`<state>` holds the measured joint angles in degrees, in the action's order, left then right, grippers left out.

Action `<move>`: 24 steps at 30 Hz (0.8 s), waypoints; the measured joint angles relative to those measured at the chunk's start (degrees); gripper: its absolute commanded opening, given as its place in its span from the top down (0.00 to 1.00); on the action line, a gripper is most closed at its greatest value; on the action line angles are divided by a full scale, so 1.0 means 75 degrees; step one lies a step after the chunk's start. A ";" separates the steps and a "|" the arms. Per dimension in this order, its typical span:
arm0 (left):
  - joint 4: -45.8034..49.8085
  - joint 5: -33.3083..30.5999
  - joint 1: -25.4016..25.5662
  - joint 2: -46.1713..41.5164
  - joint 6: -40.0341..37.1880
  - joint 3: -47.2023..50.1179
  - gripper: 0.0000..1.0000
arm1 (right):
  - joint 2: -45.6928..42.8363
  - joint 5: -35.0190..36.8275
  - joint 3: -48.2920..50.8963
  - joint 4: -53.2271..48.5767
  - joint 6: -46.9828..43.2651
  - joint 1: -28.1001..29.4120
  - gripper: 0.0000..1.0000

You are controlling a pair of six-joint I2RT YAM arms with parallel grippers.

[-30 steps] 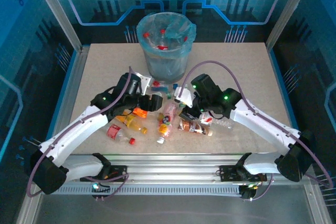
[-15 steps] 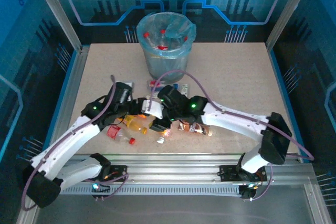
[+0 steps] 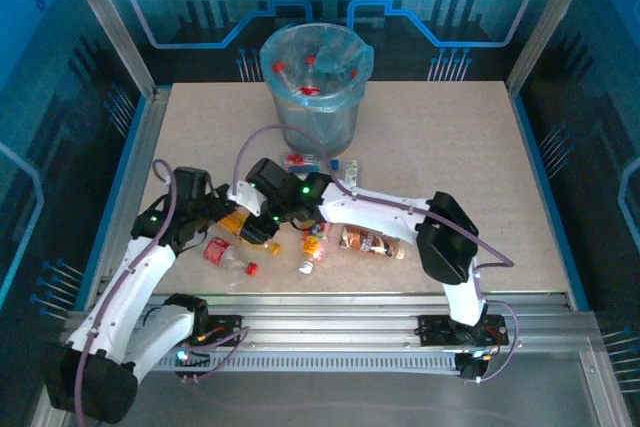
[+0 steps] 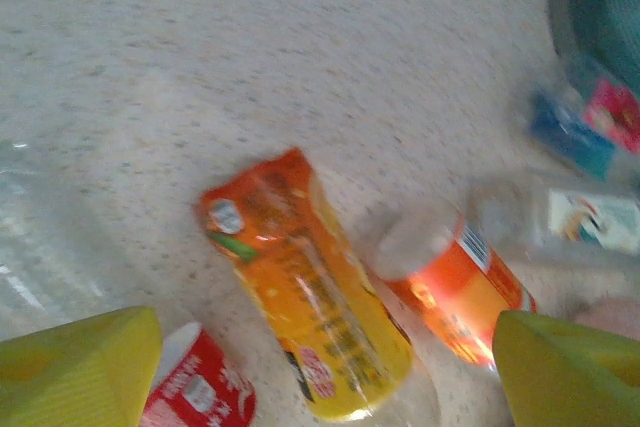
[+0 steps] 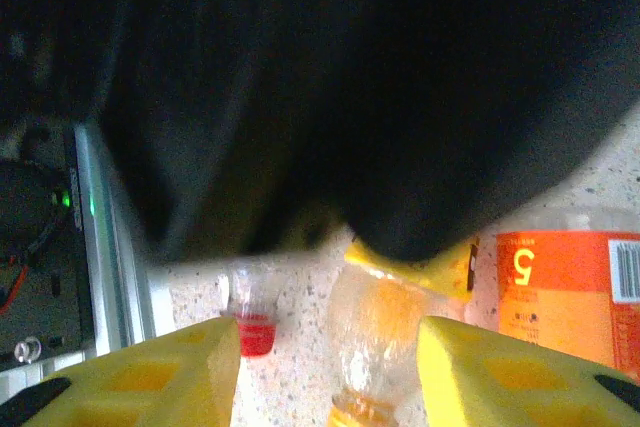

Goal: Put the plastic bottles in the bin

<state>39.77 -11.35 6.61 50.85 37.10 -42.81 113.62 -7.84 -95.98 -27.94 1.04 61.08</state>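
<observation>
Several plastic bottles lie on the table's near middle: an orange-labelled one [image 3: 256, 233] [image 4: 312, 299], a red-labelled one [image 3: 224, 252] [image 4: 197, 393], a small one [image 3: 313, 247] and a brown one [image 3: 374, 242]. More red-capped bottles lie inside the bin [image 3: 314, 87] at the back. My left gripper [image 3: 218, 215] [image 4: 322, 379] hangs open just over the orange-labelled bottle, with a second orange bottle [image 4: 458, 285] beside it. My right gripper [image 3: 252, 207] [image 5: 330, 372] reaches far left, jaws apart and open, facing a clear bottle neck [image 5: 372, 337] and a red cap [image 5: 255, 333]. The left gripper's dark body hides what lies beyond.
Two small bottles [image 3: 305, 160] [image 3: 346, 167] lie right in front of the bin. The right arm [image 3: 400, 212] stretches across the table's near middle, close to the left gripper. Aluminium rails [image 3: 140, 162] edge the table.
The right arm has swung far left across the bottles until its gripper meets the left one. The left arm has pulled back to the left, and its jaws have opened wider.
</observation>
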 measured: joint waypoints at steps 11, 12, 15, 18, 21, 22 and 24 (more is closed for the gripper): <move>-0.0297 0.1139 -0.3550 0.0291 0.0822 0.0953 0.08 | 0.0026 -0.0099 -0.0058 -0.0434 0.0236 -0.0003 0.50; -0.0356 0.1239 -0.3649 0.0446 0.0848 0.0991 0.08 | -0.0029 -0.0099 -0.0041 -0.0487 0.0233 -0.0003 0.50; -0.0504 0.1440 -0.3710 0.0612 0.0871 0.1137 0.09 | -0.0262 -0.0102 0.0105 -0.0545 0.0230 -0.0038 0.50; -0.0694 0.1542 -0.3713 0.0615 0.0877 0.1352 0.10 | -0.0522 -0.0099 0.0265 -0.0542 0.0230 -0.0117 0.50; -0.0790 0.1623 -0.3713 0.0749 0.0883 0.1501 0.11 | -0.0705 -0.0105 0.0379 -0.0530 0.0230 -0.0224 0.50; -0.0831 0.1641 -0.3713 0.0822 0.0880 0.1533 0.12 | -0.0737 -0.0111 0.0408 -0.0513 0.0227 -0.0254 0.50; -0.0933 0.1647 -0.3713 0.0941 0.0880 0.1606 0.15 | -0.0772 -0.0134 0.0449 -0.0501 0.0204 -0.0297 0.50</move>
<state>32.77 0.99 -21.23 57.91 43.70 -30.76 107.83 -8.84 -92.62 -31.70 2.57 58.85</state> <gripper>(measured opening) 0.874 0.502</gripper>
